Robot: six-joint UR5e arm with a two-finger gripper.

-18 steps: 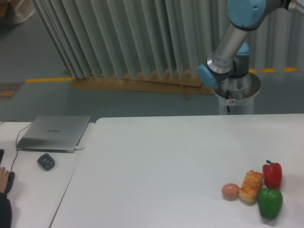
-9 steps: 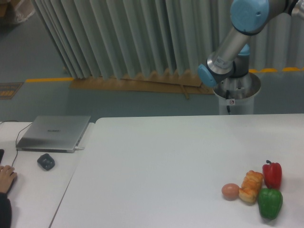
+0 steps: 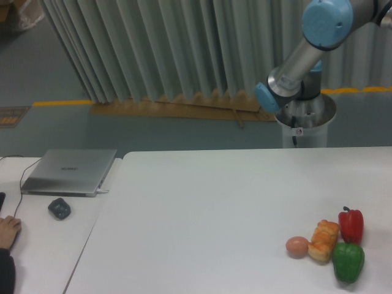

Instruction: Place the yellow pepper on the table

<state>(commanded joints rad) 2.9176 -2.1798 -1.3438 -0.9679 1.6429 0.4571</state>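
No glossy yellow bell pepper and no gripper anywhere in view, so placing on the plain white counter (image 3: 214, 202) apparently still ahead, only red (image 3: 351, 224) and green (image 3: 348, 262) peppers near its right edge

Room behind the workspace.
A pleated grey curtain (image 3: 153, 49) is hung above a grey-green floor (image 3: 61, 128) marked by yellow tape (image 3: 61, 103).

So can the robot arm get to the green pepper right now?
Probably yes. The green pepper sits in the open near the table's right front corner with nothing over it. The red pepper and bread crowd it from behind. The gripper is out of view.
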